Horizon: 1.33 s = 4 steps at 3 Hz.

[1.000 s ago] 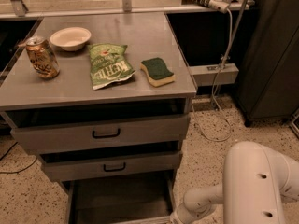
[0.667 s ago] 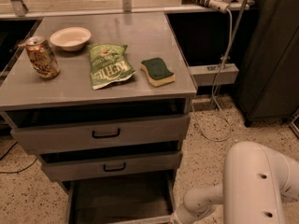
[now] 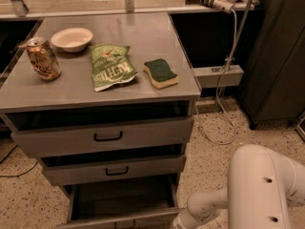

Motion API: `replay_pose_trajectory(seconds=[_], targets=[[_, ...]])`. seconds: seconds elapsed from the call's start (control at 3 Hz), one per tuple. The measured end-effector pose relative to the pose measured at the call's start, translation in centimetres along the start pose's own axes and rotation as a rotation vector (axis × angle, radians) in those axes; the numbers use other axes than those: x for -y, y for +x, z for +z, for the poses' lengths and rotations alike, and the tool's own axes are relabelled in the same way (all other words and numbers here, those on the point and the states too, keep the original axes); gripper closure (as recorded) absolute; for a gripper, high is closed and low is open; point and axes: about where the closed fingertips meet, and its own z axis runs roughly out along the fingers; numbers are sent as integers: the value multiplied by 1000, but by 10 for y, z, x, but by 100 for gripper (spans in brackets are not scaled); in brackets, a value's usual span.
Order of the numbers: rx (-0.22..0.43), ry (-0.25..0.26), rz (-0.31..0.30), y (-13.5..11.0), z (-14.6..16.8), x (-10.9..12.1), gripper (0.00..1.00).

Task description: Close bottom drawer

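Observation:
The bottom drawer [image 3: 121,199] stands pulled out at the foot of the grey metal cabinet, and its deep dark interior shows. Its front panel [image 3: 109,220] runs along the bottom edge of the camera view, with only a bit of the black handle showing. My white arm [image 3: 259,190] comes in from the lower right and bends down to the left. My gripper [image 3: 180,222] is at the drawer's front right corner, cut off by the bottom edge of the view.
The middle drawer [image 3: 114,170] and the top drawer [image 3: 105,136] stand slightly ajar above. On the cabinet top lie a can [image 3: 43,58], a white bowl [image 3: 72,38], a green chip bag [image 3: 111,67] and a sponge [image 3: 161,72]. Cables [image 3: 224,99] hang at the right beside a dark cabinet [image 3: 276,66].

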Motion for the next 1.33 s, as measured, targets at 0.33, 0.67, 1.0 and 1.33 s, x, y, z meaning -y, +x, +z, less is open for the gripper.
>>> replay_pose_trajectory(seconds=[0.33, 0.67, 1.0, 1.33], targets=[[0, 0, 0, 0, 0, 0, 19], [0, 0, 0, 0, 0, 0, 42], [0, 0, 0, 0, 0, 0, 65], [11, 17, -3, -4, -2, 1, 88]])
